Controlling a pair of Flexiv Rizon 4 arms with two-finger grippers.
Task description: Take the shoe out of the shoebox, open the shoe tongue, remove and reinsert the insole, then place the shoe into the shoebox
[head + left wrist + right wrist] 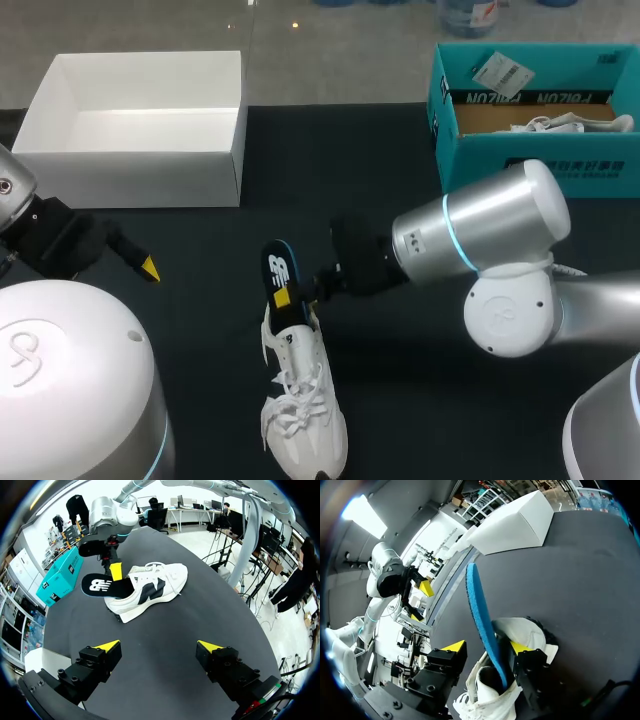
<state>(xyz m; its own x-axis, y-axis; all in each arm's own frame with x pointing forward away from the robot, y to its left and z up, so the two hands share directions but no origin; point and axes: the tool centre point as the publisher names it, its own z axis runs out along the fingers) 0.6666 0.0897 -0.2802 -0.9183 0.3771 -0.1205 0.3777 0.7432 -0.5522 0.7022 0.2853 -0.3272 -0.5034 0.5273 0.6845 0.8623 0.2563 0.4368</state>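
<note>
The white laced sneaker lies on the black table, outside both boxes; the black insole with a blue underside stands partly out of its heel opening. The right gripper is at the sneaker's heel, with its fingers apart and the insole between them, close against one finger. The left gripper hangs well to the left of the sneaker, fingers wide apart, holding nothing. Far behind the sneaker stand an open white cardboard box and an open teal shoebox.

Dark matte table. At the far left corner, an open white box; at the far right corner, a teal shoebox, well apart from it. Near the middle of the front edge, a white shoe, upright on its sole, toe toward that edge.
</note>
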